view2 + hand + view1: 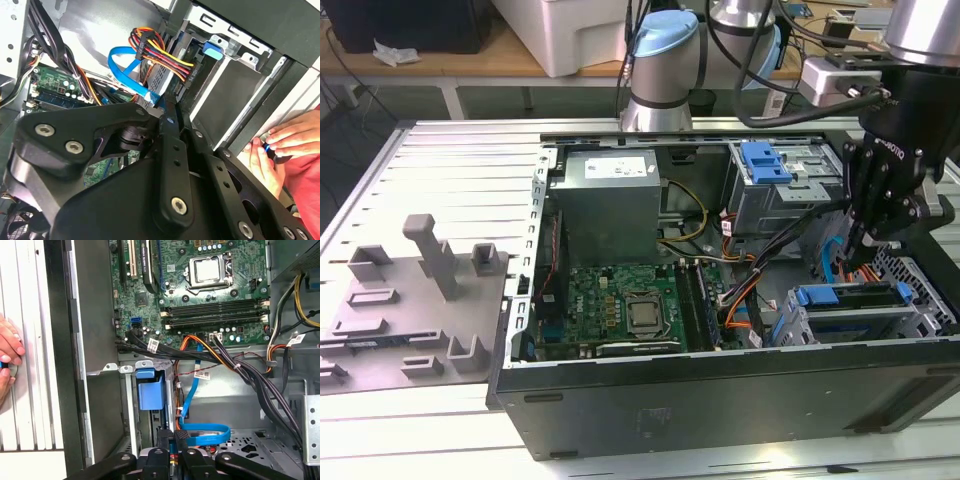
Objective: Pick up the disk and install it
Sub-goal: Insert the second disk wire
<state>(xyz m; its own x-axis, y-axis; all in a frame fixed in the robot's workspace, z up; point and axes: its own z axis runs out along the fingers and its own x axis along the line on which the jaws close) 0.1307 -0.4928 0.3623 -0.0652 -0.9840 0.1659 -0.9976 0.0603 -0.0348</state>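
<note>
My jaws are drawn together to a bare slit, most likely with a blue cable between them. The gripper (861, 250) hangs inside the case, low on the exterior view's right, just above the drive cage (920, 300). The disk (850, 300) sits there in its slot (rail showing), so I judge it seated. One flat blue cable (202, 434) loops at my fingertips. I count two blue brackets, and two hands (295, 137) outside the case.
</note>
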